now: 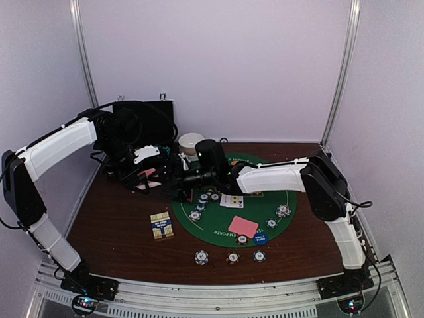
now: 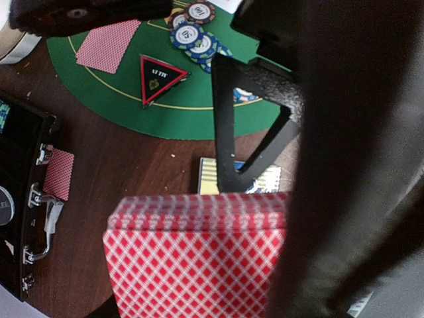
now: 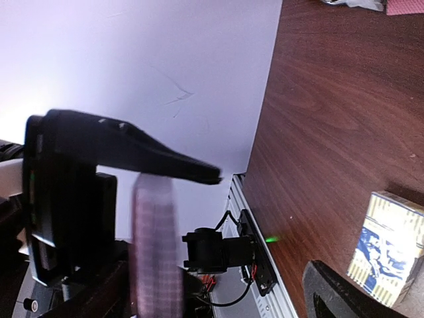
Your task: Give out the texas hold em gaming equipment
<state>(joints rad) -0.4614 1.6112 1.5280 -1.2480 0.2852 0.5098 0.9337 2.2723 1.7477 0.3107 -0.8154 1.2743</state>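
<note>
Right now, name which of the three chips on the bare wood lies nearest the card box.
The leftmost chip: it lies closest to the card box; the middle chip and the rightmost chip sit farther along the row.

Deck [image 2: 199, 265] I'm holding: red-white check backs. Mat [image 2: 119, 99] green, yellow ring line. Triangle token [image 2: 161, 78] black, red border.

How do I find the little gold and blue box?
Look at the round green mat on the brown table. Just left of it, on bare wood, sits the box. It's rectangular, unlike the round chips nearby.
</note>
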